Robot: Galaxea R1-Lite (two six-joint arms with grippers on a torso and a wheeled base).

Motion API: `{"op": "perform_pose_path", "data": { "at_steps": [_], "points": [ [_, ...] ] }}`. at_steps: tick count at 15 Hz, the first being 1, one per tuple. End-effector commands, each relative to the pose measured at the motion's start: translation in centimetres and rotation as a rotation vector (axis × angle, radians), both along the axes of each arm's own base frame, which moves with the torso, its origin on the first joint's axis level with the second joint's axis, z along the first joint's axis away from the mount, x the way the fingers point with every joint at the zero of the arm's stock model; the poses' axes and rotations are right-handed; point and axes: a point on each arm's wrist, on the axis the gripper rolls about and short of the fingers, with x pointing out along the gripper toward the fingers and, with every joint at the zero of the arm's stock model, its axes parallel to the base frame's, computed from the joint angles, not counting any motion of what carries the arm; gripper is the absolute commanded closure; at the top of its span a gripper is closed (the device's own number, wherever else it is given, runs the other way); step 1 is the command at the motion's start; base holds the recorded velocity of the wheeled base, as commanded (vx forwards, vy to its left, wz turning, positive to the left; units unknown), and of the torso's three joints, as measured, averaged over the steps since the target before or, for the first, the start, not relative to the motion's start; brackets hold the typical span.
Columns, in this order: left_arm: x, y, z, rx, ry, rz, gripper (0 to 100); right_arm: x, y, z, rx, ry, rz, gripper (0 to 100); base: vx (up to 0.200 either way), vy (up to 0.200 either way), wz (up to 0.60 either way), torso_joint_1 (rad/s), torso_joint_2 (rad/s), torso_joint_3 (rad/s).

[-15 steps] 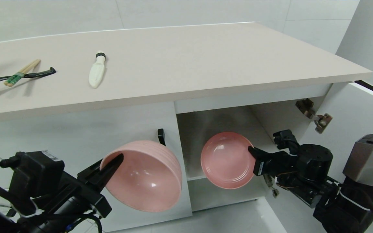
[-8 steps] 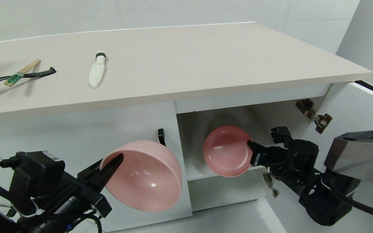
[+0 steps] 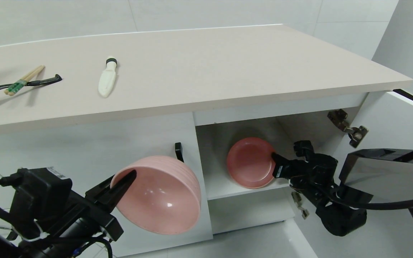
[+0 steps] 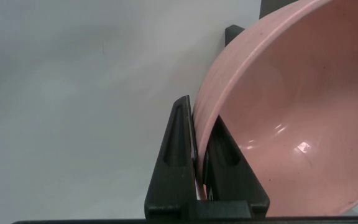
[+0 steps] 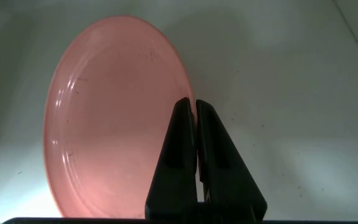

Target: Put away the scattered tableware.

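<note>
Right gripper point(image 3: 274, 165) carries pink plate point(image 3: 250, 163) deeper into open cabinet point(image 3: 235, 132), near shelf point(image 3: 224, 188) front edge | clamped tight on plate rim | left gripper point(image 3: 129, 177) pinches pink bowl point(image 3: 163, 197) rim, unmoved

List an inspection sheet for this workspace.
Surface: beige counter over a white cabinet, right door open.
Job's things: pink plate held on edge inside the open compartment; pink bowl held before the closed door; chopsticks and white utensil on the counter.
Clutter: nothing seen.
Grippers: left gripper shut on the bowl's rim; right gripper shut on the plate's rim.
Cables: black cable beside the chopsticks.
Surroundings: white tiled wall.
</note>
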Motion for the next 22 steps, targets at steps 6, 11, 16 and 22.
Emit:
{"op": "perform_pose_path", "data": {
  "at_steps": [6,11,16,22],
  "points": [
    [-0.1,-0.1,0.0,-0.001,0.002,-0.004,100,2.1,0.8,0.5,0.009,-0.026,0.026,100,0.000,0.000,0.00,0.000,0.00,0.000],
    [-0.1,-0.1,0.0,-0.001,0.002,-0.006,100,3.0,0.6,-0.6,-0.002,0.006,0.009,100,0.000,0.000,0.00,0.000,0.00,0.000],
    [0.0,-0.1,0.0,-0.001,0.001,-0.007,100,2.9,0.5,-0.8,-0.007,0.014,0.001,100,0.000,0.000,0.00,0.000,0.00,0.000],
    [-0.1,-0.1,0.0,-0.003,-0.002,-0.006,100,2.4,0.3,2.1,0.027,-0.098,-0.007,0,0.000,0.000,0.00,0.000,0.00,0.000]
  ]
}}
